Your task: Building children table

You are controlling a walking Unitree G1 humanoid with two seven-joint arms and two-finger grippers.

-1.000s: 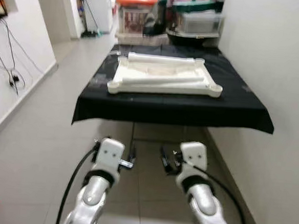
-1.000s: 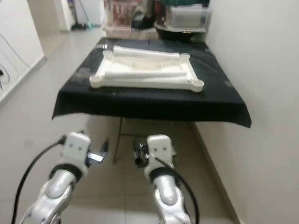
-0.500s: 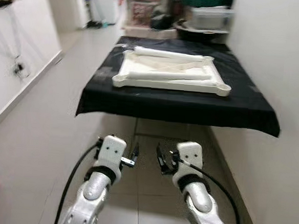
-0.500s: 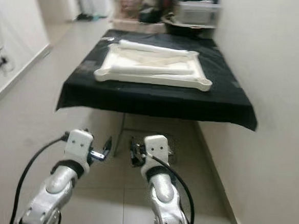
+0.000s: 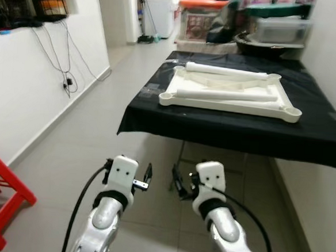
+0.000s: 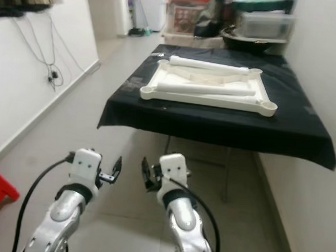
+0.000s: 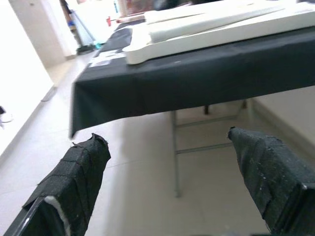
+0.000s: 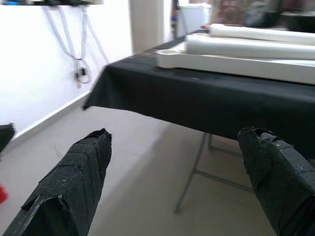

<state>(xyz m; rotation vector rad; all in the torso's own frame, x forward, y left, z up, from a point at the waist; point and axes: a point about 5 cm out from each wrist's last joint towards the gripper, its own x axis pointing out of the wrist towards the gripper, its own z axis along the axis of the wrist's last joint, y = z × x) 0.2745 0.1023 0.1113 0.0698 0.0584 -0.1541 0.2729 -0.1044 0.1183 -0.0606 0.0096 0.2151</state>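
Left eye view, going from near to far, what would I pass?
The two grippers, left and right, → black-draped table → white plastic tabletop frame → clear storage boxes at the far end.

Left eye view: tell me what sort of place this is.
Probably a home corridor used for storage: a tiled floor, stacked plastic storage bins at the far end, and a black-clothed folding table against the wall.

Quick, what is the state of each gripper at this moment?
Left gripper: open, holding nothing, low in front of the black-draped table.
Right gripper: open, holding nothing, beside the left one.
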